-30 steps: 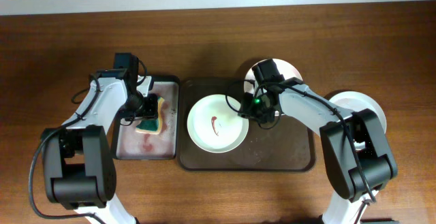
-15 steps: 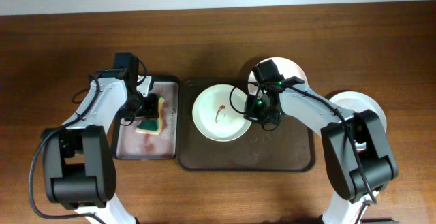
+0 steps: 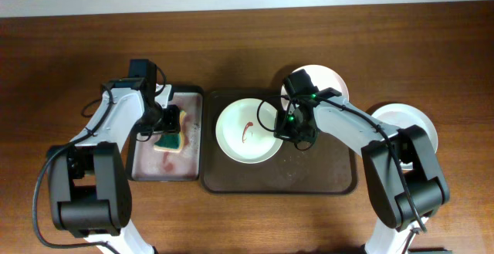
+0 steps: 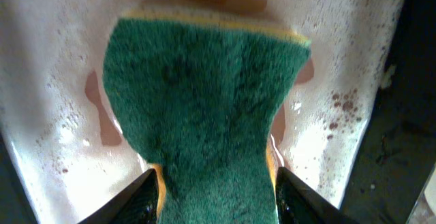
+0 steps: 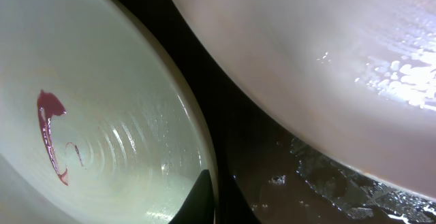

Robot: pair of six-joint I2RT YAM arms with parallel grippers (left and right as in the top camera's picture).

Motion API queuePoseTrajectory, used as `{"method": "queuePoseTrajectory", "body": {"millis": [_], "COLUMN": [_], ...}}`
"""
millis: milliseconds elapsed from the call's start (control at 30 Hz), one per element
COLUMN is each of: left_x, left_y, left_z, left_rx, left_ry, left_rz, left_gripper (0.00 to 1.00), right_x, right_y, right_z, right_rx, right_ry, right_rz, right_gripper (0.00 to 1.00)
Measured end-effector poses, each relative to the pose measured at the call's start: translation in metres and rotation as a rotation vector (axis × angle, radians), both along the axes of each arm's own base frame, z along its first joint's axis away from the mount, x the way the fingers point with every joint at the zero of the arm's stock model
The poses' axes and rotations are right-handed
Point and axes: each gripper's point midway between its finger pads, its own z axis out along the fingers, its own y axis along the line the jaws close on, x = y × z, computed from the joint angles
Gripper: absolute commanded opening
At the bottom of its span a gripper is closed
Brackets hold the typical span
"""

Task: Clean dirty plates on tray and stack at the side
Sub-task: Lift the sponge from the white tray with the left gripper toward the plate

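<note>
A pale greenish plate (image 3: pixel 245 130) with a red sauce squiggle (image 5: pixel 51 132) lies on the left half of the dark brown tray (image 3: pixel 328 169). My right gripper (image 3: pixel 282 127) is shut on the plate's right rim (image 5: pixel 197 149), with one dark finger (image 5: pixel 203 198) lying over the inside of the rim. Behind that arm, a white plate (image 3: pixel 320 79) sits at the tray's back right edge, seen close as a wet white plate (image 5: pixel 306 54). Another white plate (image 3: pixel 409 123) rests on the wood at the right, partly under the arm. My left gripper (image 3: pixel 164 123) is half open around a green sponge (image 4: pixel 204 108), not yet gripping it.
The black basin (image 3: pixel 147 169) with pinkish foamy liquid (image 4: pixel 54 81) stands left of the tray, the sponge inside it. The tray floor (image 5: pixel 286 183) near the right gripper is wet. Bare wood tabletop (image 3: pixel 69 61) surrounds everything.
My right gripper closed on the greenish plate's rim, and the plate shifted toward the back of the tray. The left gripper and sponge stayed in place.
</note>
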Motion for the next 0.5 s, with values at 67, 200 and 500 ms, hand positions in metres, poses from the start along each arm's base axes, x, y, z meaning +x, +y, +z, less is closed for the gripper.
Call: {"method": "queuePoseTrajectory", "body": {"millis": [67,200,500], "left_x": [0.004,0.008,0.007], "left_y": [0.0,-0.001,-0.008], "left_z": [0.0,-0.006,-0.012], "left_rx": [-0.001,-0.004,0.012], "left_ry": [-0.018,-0.046,-0.057], "left_rz": [0.0,-0.002,-0.025], "left_gripper": [0.45,0.36,0.33], "right_x": [0.0,0.0,0.0], "right_y": [0.0,0.0,0.0], "right_z": [0.0,0.0,0.0], "right_rx": [0.0,0.0,-0.001], "right_ry": [0.0,0.0,0.001], "right_rz": [0.0,0.0,0.002], "right_gripper": [0.04,0.04,0.04]}}
